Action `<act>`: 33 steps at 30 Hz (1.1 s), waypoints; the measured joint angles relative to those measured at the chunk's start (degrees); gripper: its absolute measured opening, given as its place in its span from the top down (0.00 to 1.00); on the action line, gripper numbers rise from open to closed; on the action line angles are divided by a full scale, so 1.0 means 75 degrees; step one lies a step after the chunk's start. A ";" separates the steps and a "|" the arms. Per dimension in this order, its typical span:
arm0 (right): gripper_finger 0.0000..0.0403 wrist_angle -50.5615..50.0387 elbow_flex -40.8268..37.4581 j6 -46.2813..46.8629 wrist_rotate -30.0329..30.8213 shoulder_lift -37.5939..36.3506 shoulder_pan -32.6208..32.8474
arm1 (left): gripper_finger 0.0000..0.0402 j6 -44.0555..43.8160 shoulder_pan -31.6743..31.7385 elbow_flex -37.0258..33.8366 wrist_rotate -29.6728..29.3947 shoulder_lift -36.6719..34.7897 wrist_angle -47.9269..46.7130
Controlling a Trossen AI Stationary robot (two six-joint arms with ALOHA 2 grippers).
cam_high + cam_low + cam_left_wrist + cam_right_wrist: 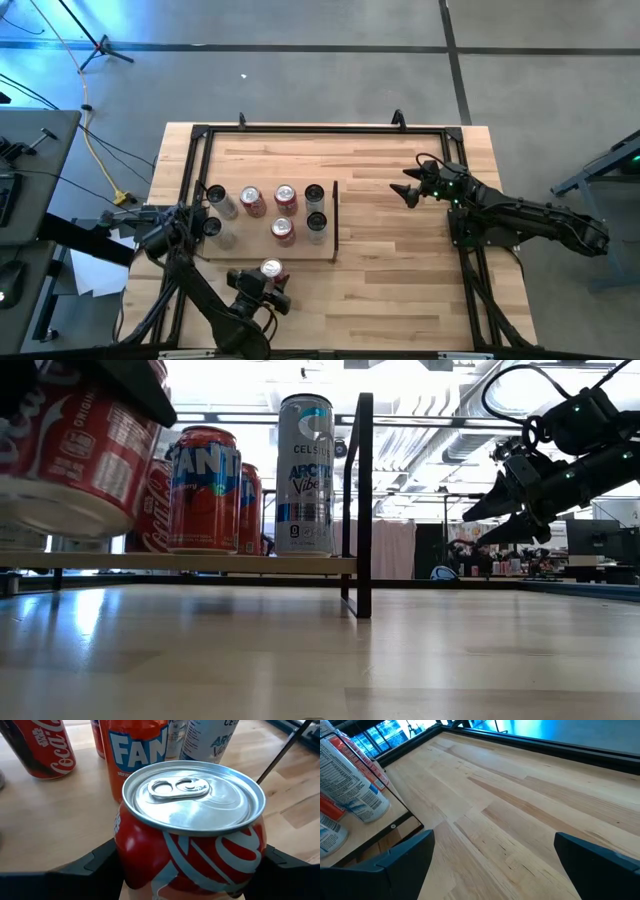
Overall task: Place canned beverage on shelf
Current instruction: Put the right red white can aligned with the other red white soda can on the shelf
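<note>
A red can with a silver top is held in my left gripper, just off the near edge of the shelf. The shelf is a pale-wood panel with a dark upright strip on its right short edge. Several cans stand upright on it, among them an orange Fanta can and a silver Celsius can. The held can fills the left wrist view and shows at the upper left of the low view. My right gripper is open and empty, in the air right of the strip. My left gripper pinches the red can's side wall between its two fingers, one on each opposite side of the body below the top rim. The fingers come from the table's near side. The can is about upright and lifted clear, its bottom rim above shelf height.
The dark strip stands upright at the shelf's right end. Bare tabletop lies right of the strip under my right gripper. A black metal frame runs round the table's edges.
</note>
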 joint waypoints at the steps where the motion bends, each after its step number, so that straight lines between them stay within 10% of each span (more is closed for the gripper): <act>1: 0.01 0.0001 0.0000 0.0000 0.0000 0.0000 0.0002 | 0.33 0.0045 0.0000 0.0000 0.0040 -0.0045 0.0005; 33: 0.01 -0.0028 0.0000 -0.0001 0.0000 0.0000 0.0002 | 0.33 -0.0391 0.0227 -0.1139 0.0284 -0.0507 0.0014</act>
